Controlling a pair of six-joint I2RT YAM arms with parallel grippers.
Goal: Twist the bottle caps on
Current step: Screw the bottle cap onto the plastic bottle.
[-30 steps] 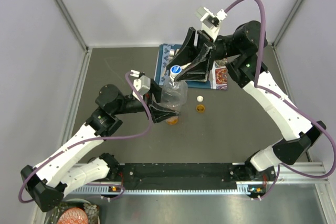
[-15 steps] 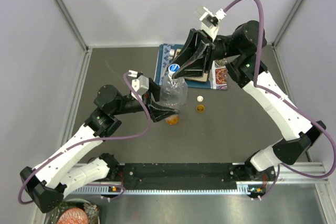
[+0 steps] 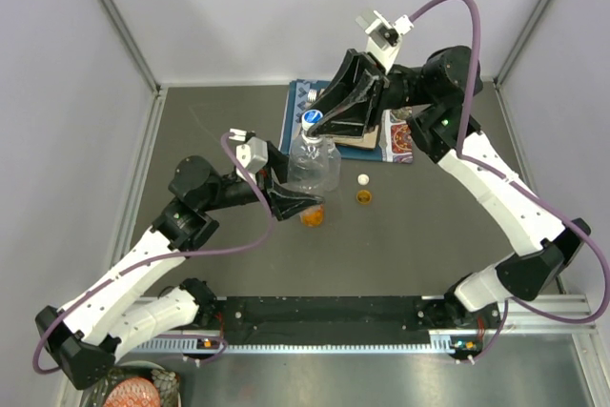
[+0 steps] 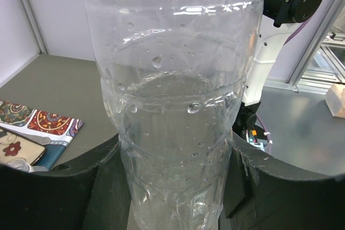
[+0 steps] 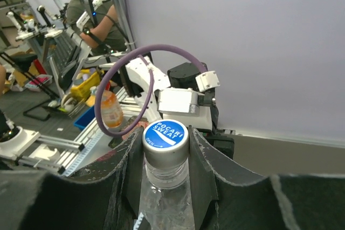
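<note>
A clear ribbed bottle is held upright in the air above the middle of the table, and my left gripper is shut on its lower body. Close up, the bottle fills the left wrist view between the two dark fingers. A blue-and-white cap sits on the bottle's neck, with my right gripper shut on it from both sides; from above this gripper is at the bottle's top. An orange bottle stands just behind my left gripper, mostly hidden. A white cap and an orange cap lie to the right.
A patterned mat lies at the back of the table, with a fork's end on its left part. The mat's corner shows at the left in the left wrist view. Grey walls close off the table's left, back and right.
My right gripper's jaws, open around the cap a second ago, have closed on it. The bottle top and right gripper have shifted slightly up and left. The left arm holds still.
</note>
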